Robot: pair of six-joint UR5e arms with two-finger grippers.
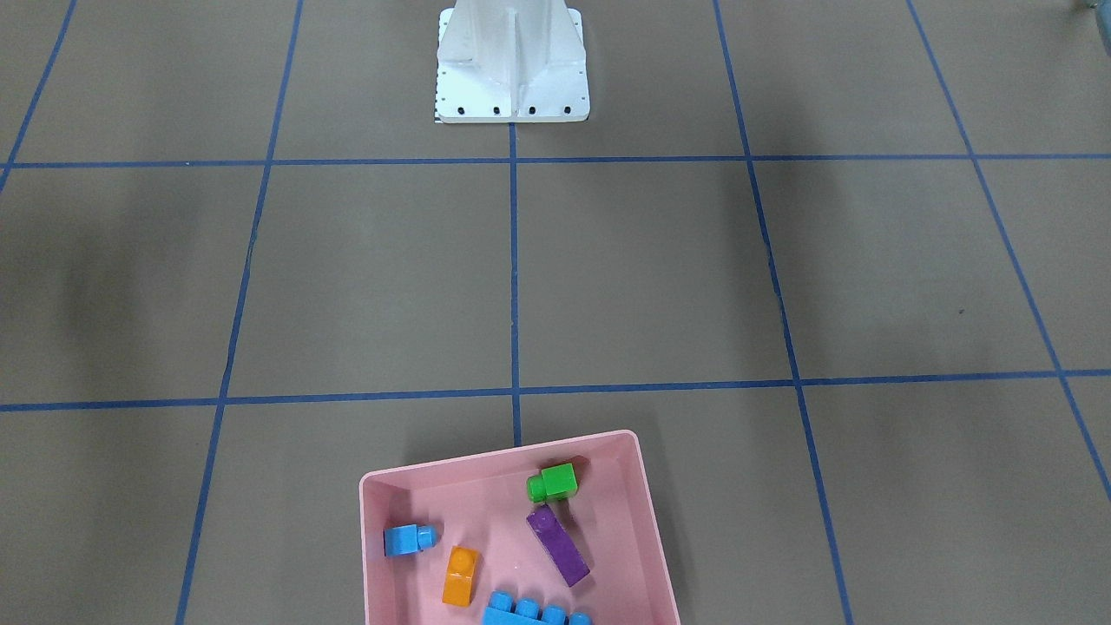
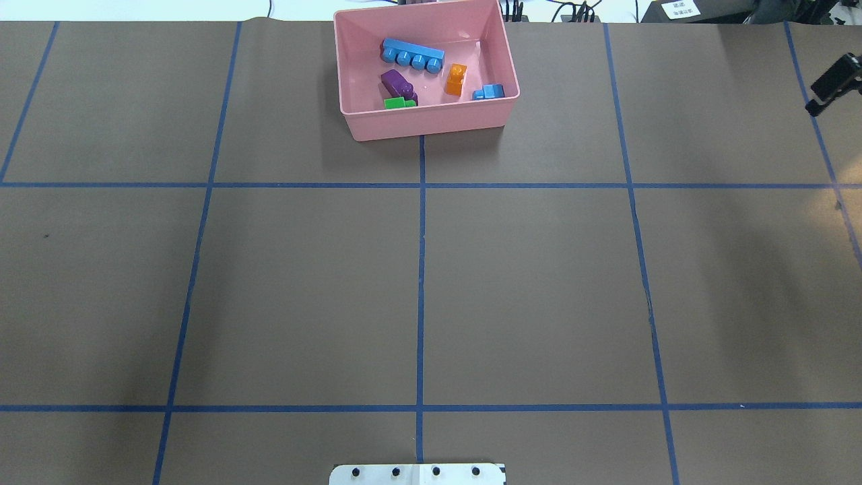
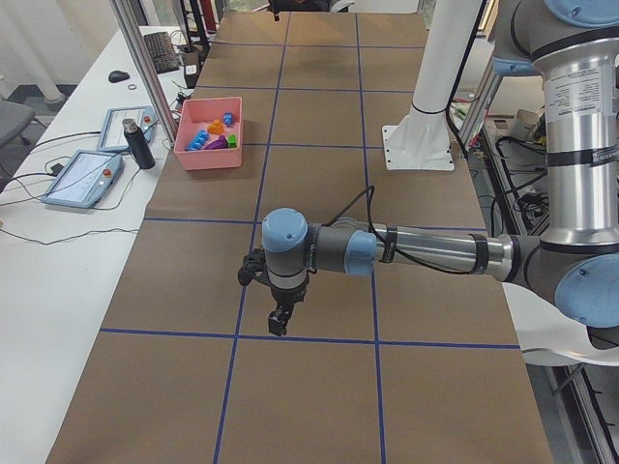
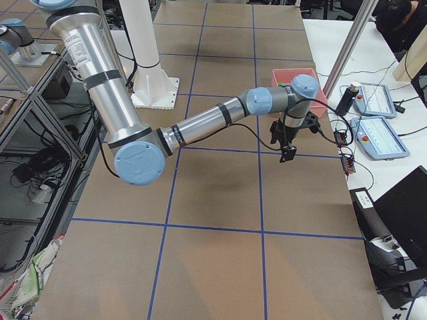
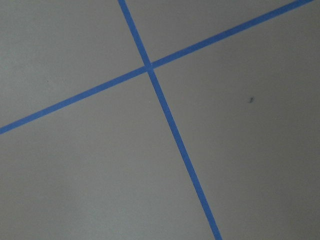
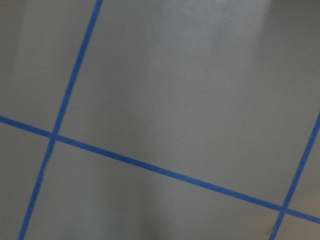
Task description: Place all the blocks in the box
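I have the box at the table's far edge, straight across from the robot base, with all five blocks inside it. The four-stud block lies along the far wall. Nearer the robot, the other long block touches a small block at the near wall on the left, the middle block sits right of them, and the corner block lies near right.

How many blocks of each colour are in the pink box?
Blue: 2, the long blue block and the small blue block
Orange block: 1
Purple block: 1
Green block: 1
Total: 5, all in the pink box
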